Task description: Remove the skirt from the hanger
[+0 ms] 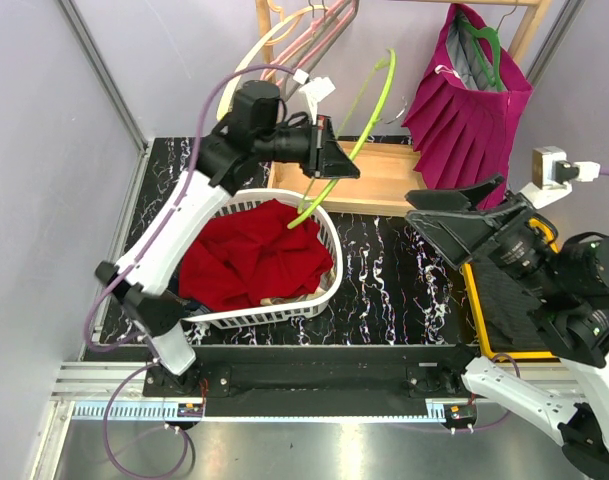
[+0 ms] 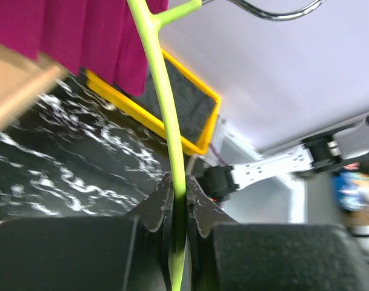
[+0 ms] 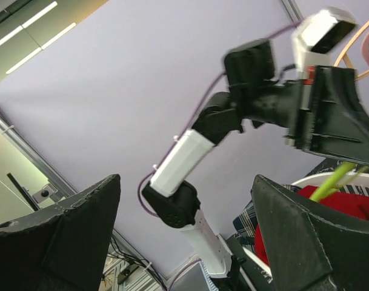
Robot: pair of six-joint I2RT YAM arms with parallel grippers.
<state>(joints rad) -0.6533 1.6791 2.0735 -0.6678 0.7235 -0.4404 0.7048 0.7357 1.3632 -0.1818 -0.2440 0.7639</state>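
Note:
My left gripper (image 1: 336,170) is shut on a bare lime-green hanger (image 1: 369,105), held raised over the basket's far right; the wrist view shows the jaws (image 2: 179,182) clamped on its thin green rod (image 2: 163,91). A red skirt (image 1: 254,255) lies crumpled in the white basket (image 1: 284,312), off the hanger. The hanger's lower end hangs at the skirt's top edge. My right gripper (image 1: 424,212) is open and empty, raised at the right and facing the left arm (image 3: 185,182). The hanger (image 3: 335,179) and the skirt (image 3: 348,203) show at the right wrist view's right edge.
A magenta pleated skirt (image 1: 474,120) hangs on a dark green hanger (image 1: 489,45) at the back right. A wooden rack base (image 1: 384,175) lies behind the basket, with several hangers (image 1: 314,30) above it. A yellow-rimmed black tray (image 1: 504,300) sits under my right arm.

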